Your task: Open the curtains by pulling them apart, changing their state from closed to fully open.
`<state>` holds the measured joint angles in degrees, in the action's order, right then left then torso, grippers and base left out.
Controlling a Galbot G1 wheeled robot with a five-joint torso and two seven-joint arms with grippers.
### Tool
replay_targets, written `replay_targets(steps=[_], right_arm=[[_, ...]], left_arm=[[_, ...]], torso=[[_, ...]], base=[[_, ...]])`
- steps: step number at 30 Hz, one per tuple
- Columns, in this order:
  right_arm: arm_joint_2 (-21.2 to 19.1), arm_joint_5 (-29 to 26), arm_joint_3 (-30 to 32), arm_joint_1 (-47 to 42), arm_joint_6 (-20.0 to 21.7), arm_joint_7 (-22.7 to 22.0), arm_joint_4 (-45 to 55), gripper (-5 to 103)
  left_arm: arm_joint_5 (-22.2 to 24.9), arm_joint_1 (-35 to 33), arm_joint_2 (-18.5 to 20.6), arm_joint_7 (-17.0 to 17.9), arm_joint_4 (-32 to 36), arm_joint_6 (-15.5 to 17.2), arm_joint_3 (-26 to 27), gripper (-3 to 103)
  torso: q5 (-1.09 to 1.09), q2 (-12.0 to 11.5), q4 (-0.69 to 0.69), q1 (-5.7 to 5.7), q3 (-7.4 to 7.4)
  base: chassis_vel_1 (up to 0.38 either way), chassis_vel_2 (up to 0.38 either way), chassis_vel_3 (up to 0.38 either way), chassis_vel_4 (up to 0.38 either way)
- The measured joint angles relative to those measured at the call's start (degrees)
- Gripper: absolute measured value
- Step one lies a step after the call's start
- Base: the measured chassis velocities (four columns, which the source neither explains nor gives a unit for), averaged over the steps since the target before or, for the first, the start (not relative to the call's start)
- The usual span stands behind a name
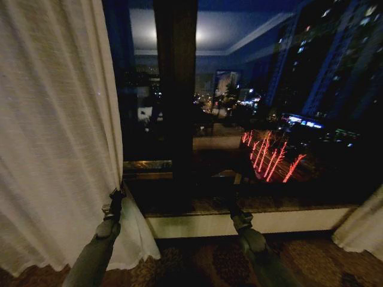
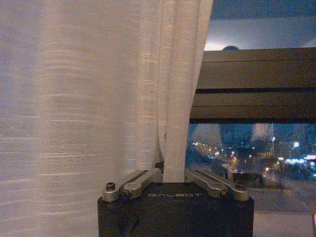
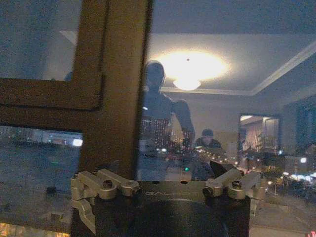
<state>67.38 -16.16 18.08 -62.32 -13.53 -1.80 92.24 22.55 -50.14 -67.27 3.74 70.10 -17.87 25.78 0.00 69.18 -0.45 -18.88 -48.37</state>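
Up close, left gripper [image 2: 174, 174] pinching curtain [image 2: 98, 89].

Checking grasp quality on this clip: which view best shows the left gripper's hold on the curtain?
The left wrist view: the left gripper is closed on the edge fold of the left curtain panel. The head view shows that gripper small at the panel's edge. The right wrist view faces the window frame.
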Motion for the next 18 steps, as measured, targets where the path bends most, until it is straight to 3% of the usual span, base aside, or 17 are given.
replay_targets(steps=[18], right_arm=[[0.01,0.0,-0.01,0.0,0.0,0.0,0.0,100]], left_arm=[[-0.01,-0.76,-0.12,0.16,-0.09,-0.68,0.89,1]], torso=[[0.0,0.0,-0.01,0.0,0.0]], base=[[0.328,0.332,-0.34,-0.328]])
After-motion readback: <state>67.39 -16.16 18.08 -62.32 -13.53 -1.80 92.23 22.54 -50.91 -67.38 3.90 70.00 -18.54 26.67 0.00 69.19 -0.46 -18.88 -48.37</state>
